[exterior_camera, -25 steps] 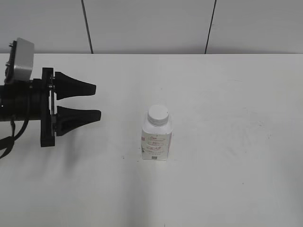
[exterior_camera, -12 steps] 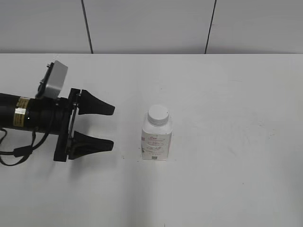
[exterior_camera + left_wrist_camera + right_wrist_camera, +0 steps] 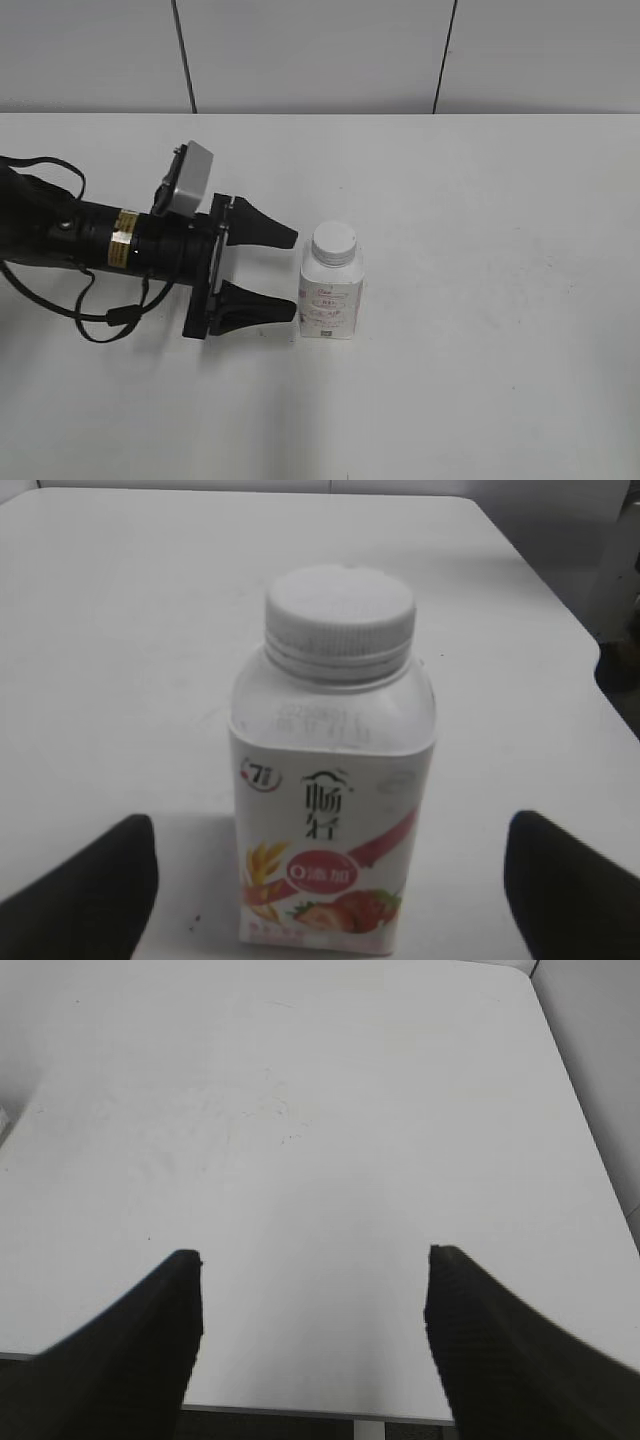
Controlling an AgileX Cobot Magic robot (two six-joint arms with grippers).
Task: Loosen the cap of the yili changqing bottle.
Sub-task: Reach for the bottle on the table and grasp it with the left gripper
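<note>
The yili changqing bottle (image 3: 330, 295) stands upright on the white table, a small white squarish bottle with a red strawberry label; it fills the left wrist view (image 3: 330, 810). Its ribbed white cap (image 3: 333, 241) sits on the neck and shows in the left wrist view (image 3: 340, 610). My left gripper (image 3: 293, 275) is open, lying level just left of the bottle, fingertips close to its side but apart from it; both black fingers flank the bottle in the left wrist view (image 3: 330, 880). My right gripper (image 3: 312, 1300) is open and empty over bare table; it is out of the exterior view.
The white table (image 3: 480, 200) runs back to a pale panelled wall. In the right wrist view the table's near edge (image 3: 300, 1412) lies just below the fingers. A black cable (image 3: 100, 320) trails from the left arm.
My left arm has moved right toward the bottle, from the far left to just beside it, and rolled a little. The bottle has not moved.
</note>
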